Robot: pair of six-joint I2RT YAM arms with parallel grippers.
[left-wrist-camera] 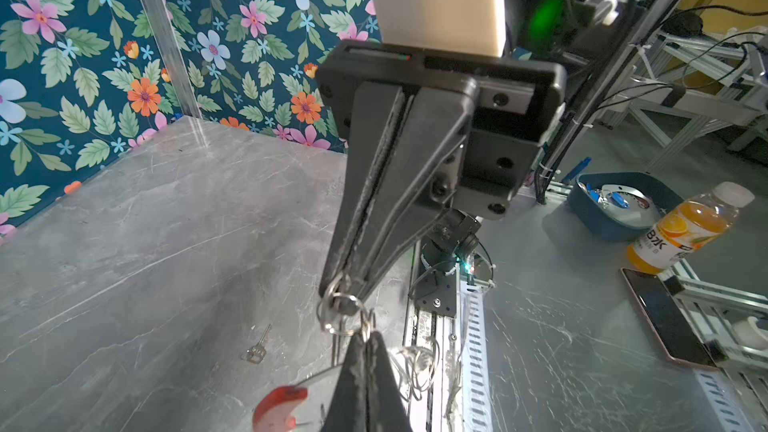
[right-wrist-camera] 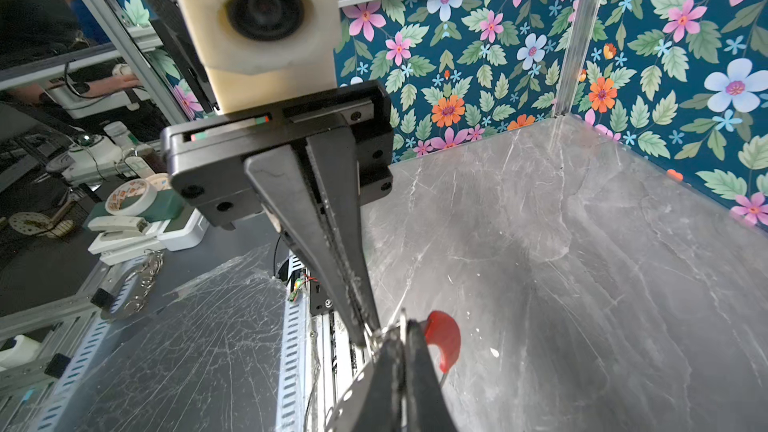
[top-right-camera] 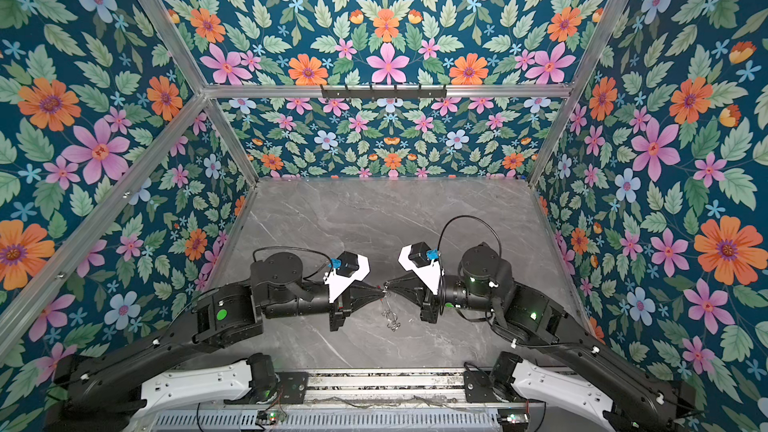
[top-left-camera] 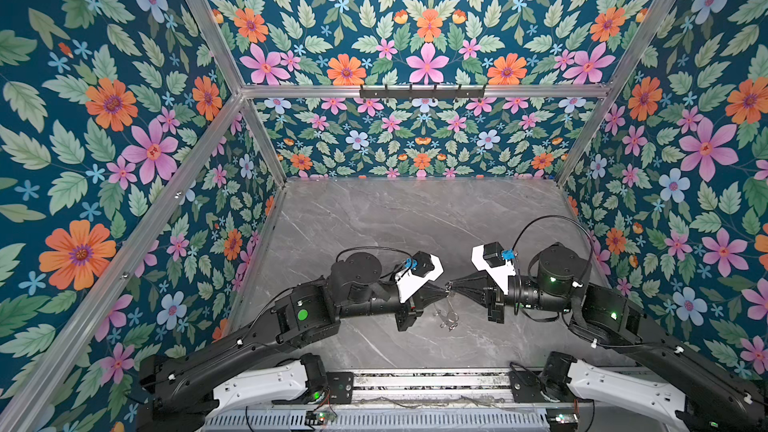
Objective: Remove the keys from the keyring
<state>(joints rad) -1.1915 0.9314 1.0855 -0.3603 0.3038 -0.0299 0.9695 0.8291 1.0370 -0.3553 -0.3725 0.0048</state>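
Left gripper (top-left-camera: 442,290) and right gripper (top-left-camera: 452,285) are both squeezed tight. They meet nose to nose above the grey marble table (top-left-camera: 374,222). The spot where their tips meet sits just beside the red sleeve (right-wrist-camera: 444,338) of the keyring (top-right-camera: 390,317).

As far as I can see, the left one pinches the keyring by a small loop right next to the red sleeve. The thin hoop wire runs off past its fingers (left-wrist-camera: 357,388). The right one bites on the keys (left-wrist-camera: 341,308), a little bunch of silvery split rings touching that same loop. The two sets of tips are nearly in contact, with only the rings between them. On each gripper the jaws are pressed together along their whole length.

In both top views the rest of the hoop dangles below the red sleeve, thin and hard to trace against the marble. Whether its low end touches the table I cannot tell.

One loose key (left-wrist-camera: 257,347) lies flat on the table, lower than the red sleeve and well apart from it. Both arms reach in roughly level from opposite sides toward the red sleeve, each with its white camera block riding on top.
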